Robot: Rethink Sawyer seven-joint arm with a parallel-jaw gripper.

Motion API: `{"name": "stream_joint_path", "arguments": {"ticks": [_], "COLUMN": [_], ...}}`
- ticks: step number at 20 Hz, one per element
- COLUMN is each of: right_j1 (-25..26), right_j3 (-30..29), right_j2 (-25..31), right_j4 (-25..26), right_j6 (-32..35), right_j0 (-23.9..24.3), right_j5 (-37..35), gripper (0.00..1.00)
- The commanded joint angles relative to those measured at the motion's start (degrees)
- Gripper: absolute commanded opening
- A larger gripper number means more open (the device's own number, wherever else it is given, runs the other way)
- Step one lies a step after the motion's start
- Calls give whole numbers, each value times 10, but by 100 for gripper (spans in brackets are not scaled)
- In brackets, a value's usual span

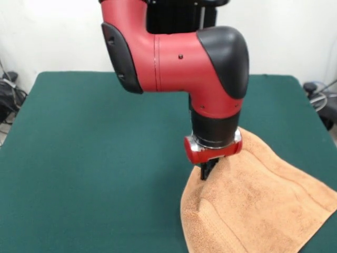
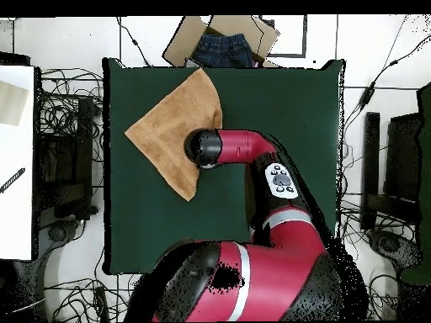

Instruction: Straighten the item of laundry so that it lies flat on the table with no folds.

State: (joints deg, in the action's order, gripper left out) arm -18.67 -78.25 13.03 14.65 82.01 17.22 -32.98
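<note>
The claw (image 1: 204, 171) presses the towel's (image 1: 253, 200) edge, grip unclear; cardboard box (image 2: 195, 38) beyond the table (image 2: 278, 101).

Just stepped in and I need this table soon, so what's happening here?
A red and black robot arm is working on an orange-tan towel on the green table. Its claw is down at the towel's edge, where the cloth is bunched into a raised fold. Whether the claw is shut on the cloth can't be seen. From overhead the towel lies askew near one corner of the table, not flat yet.
</note>
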Motion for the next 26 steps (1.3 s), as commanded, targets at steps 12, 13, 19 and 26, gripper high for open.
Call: {"name": "stream_joint_path", "arguments": {"ticks": [12,13,19,26], "right_j1": [160,167,134,118], "right_j3": [103,112,68,15], "right_j2": [-35,-36,-43,-42], "right_j4": [-59,-60,-43,-27], "right_j6": [132,126,101,96], "right_j0": [-6,-4,13,27], "right_j5": [109,104,76,101], "gripper": [0,0,0,0]}}
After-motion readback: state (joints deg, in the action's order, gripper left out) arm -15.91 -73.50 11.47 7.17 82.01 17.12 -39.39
